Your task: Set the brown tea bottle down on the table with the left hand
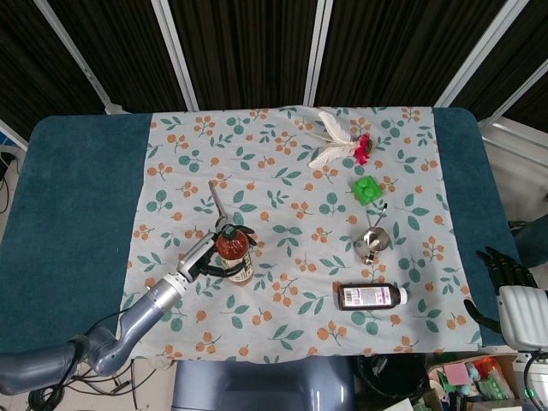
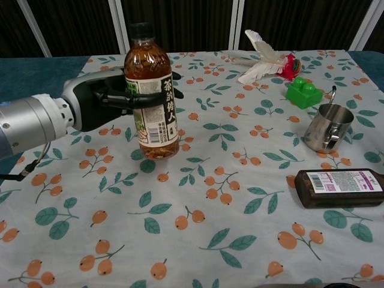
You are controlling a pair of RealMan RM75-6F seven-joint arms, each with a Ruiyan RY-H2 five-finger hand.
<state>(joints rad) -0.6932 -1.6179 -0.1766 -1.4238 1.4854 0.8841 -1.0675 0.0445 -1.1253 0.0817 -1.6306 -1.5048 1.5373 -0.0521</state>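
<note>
The brown tea bottle (image 2: 153, 102) is upright with a black cap and a white and green label. Its base hangs a little above the flowered cloth (image 2: 198, 240). My left hand (image 2: 99, 105) grips it from the left side, fingers wrapped round the label. From the head view the bottle (image 1: 233, 253) is left of the cloth's middle, with the left hand (image 1: 201, 261) beside it. My right hand (image 1: 507, 272) hangs off the table's right edge, holding nothing, fingers apart.
A steel cup (image 2: 327, 127) and a green toy brick (image 2: 304, 93) stand at the right. A dark medicine bottle (image 2: 339, 187) lies on its side near the front right. A white feather toy (image 2: 264, 60) lies at the back. A thin metal tool (image 1: 216, 199) lies behind the tea bottle.
</note>
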